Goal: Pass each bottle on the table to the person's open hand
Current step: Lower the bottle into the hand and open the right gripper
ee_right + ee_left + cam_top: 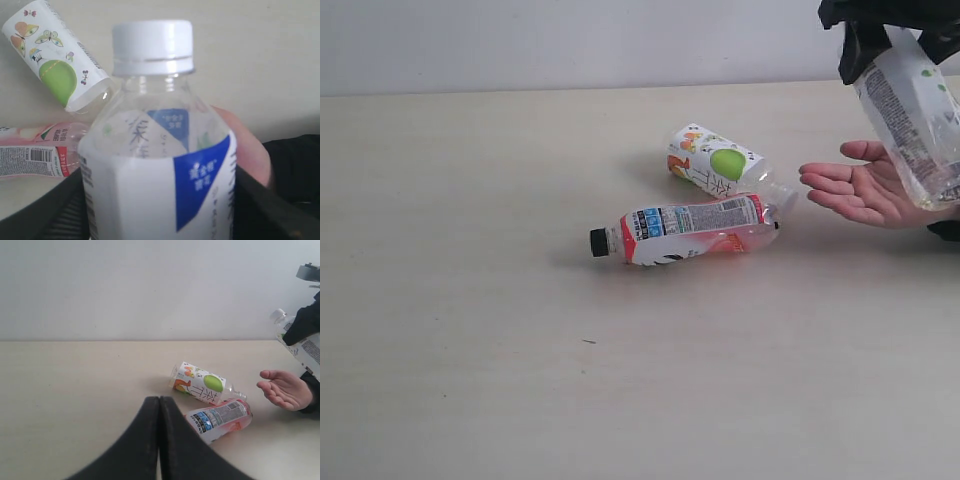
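Observation:
My right gripper [880, 35] is shut on a white-labelled bottle [912, 115] [160, 165] with a white cap [152, 46], holding it tilted in the air just above the person's open hand [860, 190] [285, 389] at the right edge. On the table [470, 250] lie two bottles: a green-apple-labelled one [715, 162] [200, 382] [55, 60] and, nearer the front, a red-and-white one with a black cap [685, 230] [220, 419] [35, 155]. My left gripper [159, 402] is shut and empty, apart from both. A fourth bottle is out of view.
A pale wall [570, 40] rises behind the table's far edge. The person's dark sleeve [945, 230] lies at the right border. Bare tabletop stretches across the left and front.

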You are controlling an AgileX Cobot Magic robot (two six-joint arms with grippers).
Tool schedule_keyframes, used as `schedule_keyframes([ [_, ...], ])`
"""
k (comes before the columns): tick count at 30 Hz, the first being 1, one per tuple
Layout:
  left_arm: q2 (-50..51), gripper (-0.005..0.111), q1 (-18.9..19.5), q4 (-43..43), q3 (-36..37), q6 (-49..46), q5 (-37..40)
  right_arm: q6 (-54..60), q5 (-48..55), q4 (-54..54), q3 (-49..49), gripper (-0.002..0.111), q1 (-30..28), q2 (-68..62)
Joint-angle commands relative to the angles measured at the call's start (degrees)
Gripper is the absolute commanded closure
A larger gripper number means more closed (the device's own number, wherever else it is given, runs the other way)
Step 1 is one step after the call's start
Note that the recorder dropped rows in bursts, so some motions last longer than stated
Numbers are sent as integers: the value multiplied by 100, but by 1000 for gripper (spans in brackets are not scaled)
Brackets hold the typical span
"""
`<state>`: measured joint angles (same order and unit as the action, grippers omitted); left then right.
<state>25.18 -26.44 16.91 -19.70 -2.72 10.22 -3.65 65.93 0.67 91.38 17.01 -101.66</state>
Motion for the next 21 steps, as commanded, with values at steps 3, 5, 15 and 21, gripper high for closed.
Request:
schedule_keyframes([
  [3, -50, 106, 16, 17, 19, -7, -97, -117, -16, -24, 40, 108, -31, 60],
  [5, -50, 106, 16, 17, 19, -7, -97, -117, -44, -24, 40, 108, -31, 60],
  [15, -50, 106, 16, 17, 19, -7, -97, -117, -124, 31, 40, 108, -31, 60],
  [21, -50, 106, 16, 17, 19, -7, -97, -117, -150, 69, 40, 108, -31, -134],
])
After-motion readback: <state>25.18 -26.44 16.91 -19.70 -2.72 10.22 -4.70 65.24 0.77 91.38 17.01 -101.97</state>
